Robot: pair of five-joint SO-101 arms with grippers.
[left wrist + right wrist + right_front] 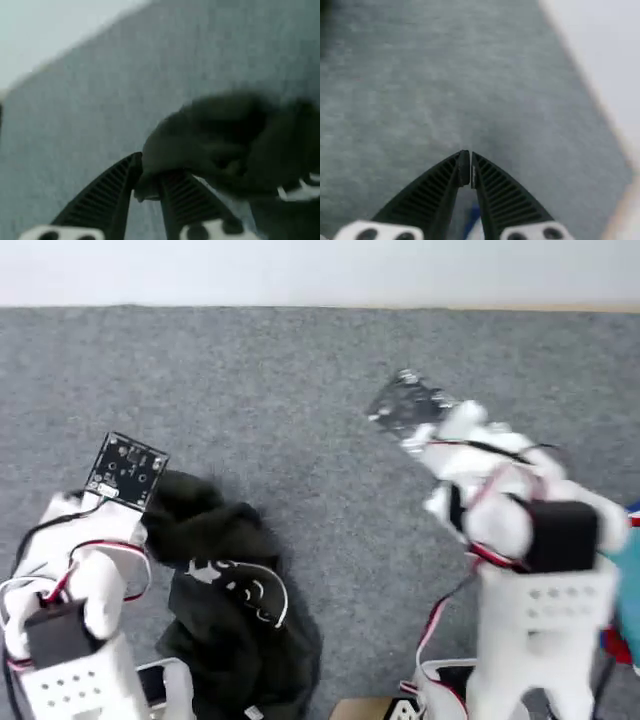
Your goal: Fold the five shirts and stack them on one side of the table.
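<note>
I'm seeing a black shirt carrying a curly white print, while the surface is showing a mottled grey.

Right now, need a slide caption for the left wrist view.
Left gripper pinching the edge of a crumpled dark shirt over the grey table.

Left jaws clamped, right jaws closed (empty)

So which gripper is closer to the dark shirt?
Left. The left gripper grips the dark shirt at its edge; the right gripper hangs shut over the table, apart from it.
</note>
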